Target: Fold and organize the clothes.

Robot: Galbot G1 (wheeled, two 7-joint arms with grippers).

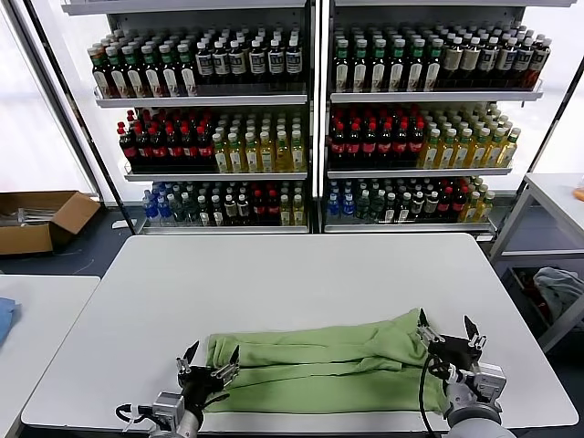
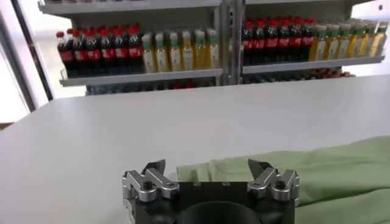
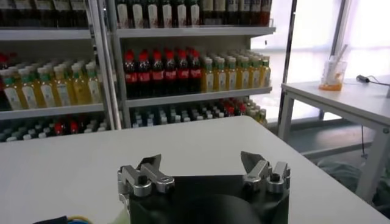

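Head view: the light green shirt (image 1: 324, 363) lies folded into a long band across the near part of the white table (image 1: 301, 274), its long side running parallel to the table's near edge and close to it. Its right end reaches toward the table's right near corner; its left end stops well short of the left edge, with bare tabletop beyond. Behind the shirt, the whole far half of the table is open surface up to the far edge, and past that stand the shelves of bottles (image 1: 310, 119).

The left gripper (image 1: 208, 358) sits at the shirt's left end, just above the near edge — its jaws are spread wide and hold nothing, the cloth lying between and under the fingertips. In the left wrist view the same gripper (image 2: 210, 170) shows both fingers apart, with the green shirt (image 2: 317, 173) stretching away from it across the table.

The right gripper (image 1: 449, 335) is at the shirt's right end, jaws likewise wide apart and empty. In the right wrist view the gripper (image 3: 204, 164) faces bare tabletop, and a second table (image 3: 341, 97) stands off to the side, well apart.

A smaller table (image 1: 36, 319) with a blue item (image 1: 5, 319) adjoins on the robot's left — a narrow gap separates it. A cardboard box (image 1: 41, 219) rests on the floor beyond.
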